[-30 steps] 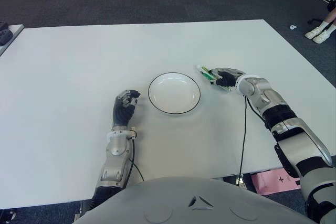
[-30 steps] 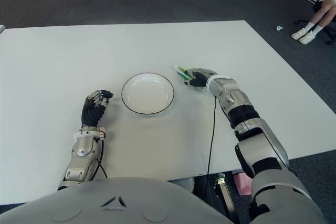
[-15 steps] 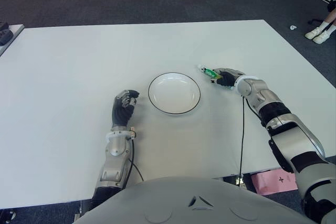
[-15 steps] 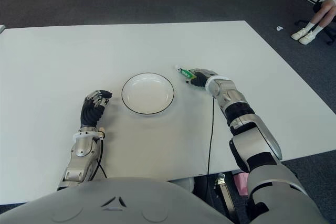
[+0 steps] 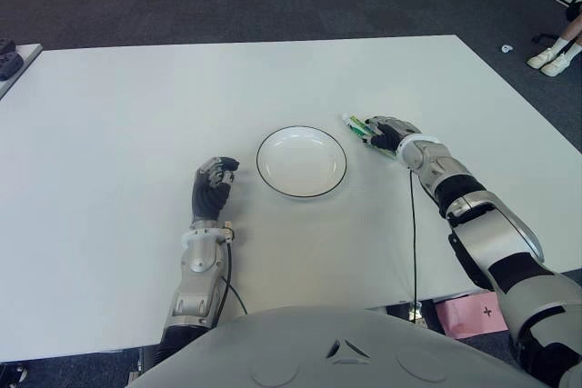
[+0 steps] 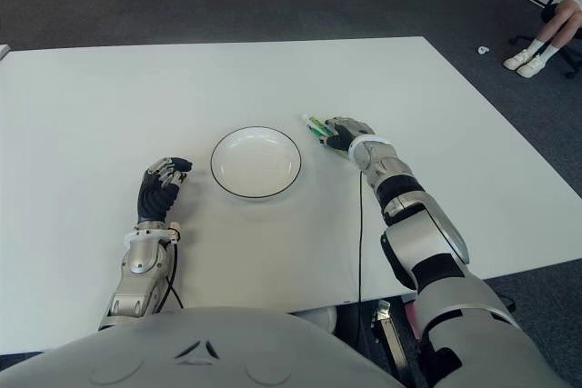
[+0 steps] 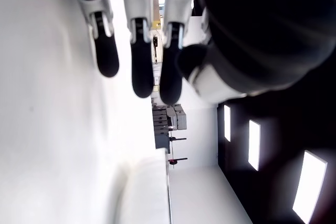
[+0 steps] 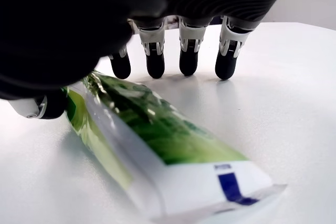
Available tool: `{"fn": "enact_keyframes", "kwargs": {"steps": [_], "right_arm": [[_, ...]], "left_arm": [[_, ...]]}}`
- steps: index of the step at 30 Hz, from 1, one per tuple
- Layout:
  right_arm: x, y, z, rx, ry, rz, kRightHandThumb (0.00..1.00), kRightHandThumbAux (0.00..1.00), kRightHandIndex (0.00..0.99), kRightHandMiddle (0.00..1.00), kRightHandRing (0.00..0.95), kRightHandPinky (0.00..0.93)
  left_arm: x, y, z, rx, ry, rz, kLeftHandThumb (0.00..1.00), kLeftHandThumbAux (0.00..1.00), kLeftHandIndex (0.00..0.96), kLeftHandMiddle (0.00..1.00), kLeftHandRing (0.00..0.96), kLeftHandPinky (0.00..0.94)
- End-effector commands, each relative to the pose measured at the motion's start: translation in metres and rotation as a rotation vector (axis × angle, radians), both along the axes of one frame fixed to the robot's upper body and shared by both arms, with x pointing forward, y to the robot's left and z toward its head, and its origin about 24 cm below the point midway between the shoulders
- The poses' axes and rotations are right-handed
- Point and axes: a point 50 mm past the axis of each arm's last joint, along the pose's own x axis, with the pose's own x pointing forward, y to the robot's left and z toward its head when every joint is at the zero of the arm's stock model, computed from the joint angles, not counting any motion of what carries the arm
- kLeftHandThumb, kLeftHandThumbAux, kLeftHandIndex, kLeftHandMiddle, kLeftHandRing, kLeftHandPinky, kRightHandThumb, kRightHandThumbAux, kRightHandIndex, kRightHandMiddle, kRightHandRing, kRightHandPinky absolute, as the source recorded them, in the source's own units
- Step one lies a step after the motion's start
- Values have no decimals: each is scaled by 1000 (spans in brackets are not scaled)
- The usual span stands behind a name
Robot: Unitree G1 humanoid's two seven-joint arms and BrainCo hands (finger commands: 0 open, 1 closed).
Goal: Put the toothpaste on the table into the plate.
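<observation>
1. Right of the plate, the right hand (image 5: 389,133) lies low over the toothpaste (image 8: 157,145); its fingers (image 8: 155,62) are spread and point down to the table behind the tube, with the thumb at the tube's side, and nothing shows them closed around it.
2. Flat on the white table (image 5: 118,134), the toothpaste is a green and white tube. Its cap end (image 5: 347,119) pokes out from under the hand toward the plate, just beside the rim but apart from it.
3. Between the two hands sits the plate (image 5: 302,162), white with a dark rim, with nothing in it.
4. Left of the plate shows the left hand (image 5: 212,192), idle, its fingers (image 7: 136,72) loosely curled and holding nothing.
</observation>
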Motion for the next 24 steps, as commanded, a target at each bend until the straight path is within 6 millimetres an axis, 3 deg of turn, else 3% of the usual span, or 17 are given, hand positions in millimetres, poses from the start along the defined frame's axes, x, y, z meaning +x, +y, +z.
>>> {"fn": "enact_keyframes", "kwargs": {"steps": [1, 12, 17, 21, 24], "right_arm": [[-14, -3, -24, -30, 71, -61, 532, 229, 0, 0, 0, 113], [-12, -1, -22, 1, -49, -151, 549, 407, 0, 8, 62, 215], [-14, 1, -25, 13, -104, -187, 573, 475, 0, 70, 132, 294], [-17, 3, -27, 29, -149, -216, 653, 501, 72, 174, 240, 382], [-19, 4, -30, 41, -176, -233, 719, 518, 178, 261, 318, 435]], "left_arm": [[-8, 0, -11, -17, 68, 16, 709, 720, 418, 406, 366, 322], [-9, 2, -12, -18, 64, 19, 708, 720, 418, 400, 365, 342], [-10, 2, -12, -16, 67, 25, 709, 720, 419, 400, 367, 341], [-10, 2, -12, -16, 69, 29, 709, 719, 419, 396, 363, 335], [-10, 3, -12, -18, 70, 32, 709, 719, 420, 394, 360, 332]]}}
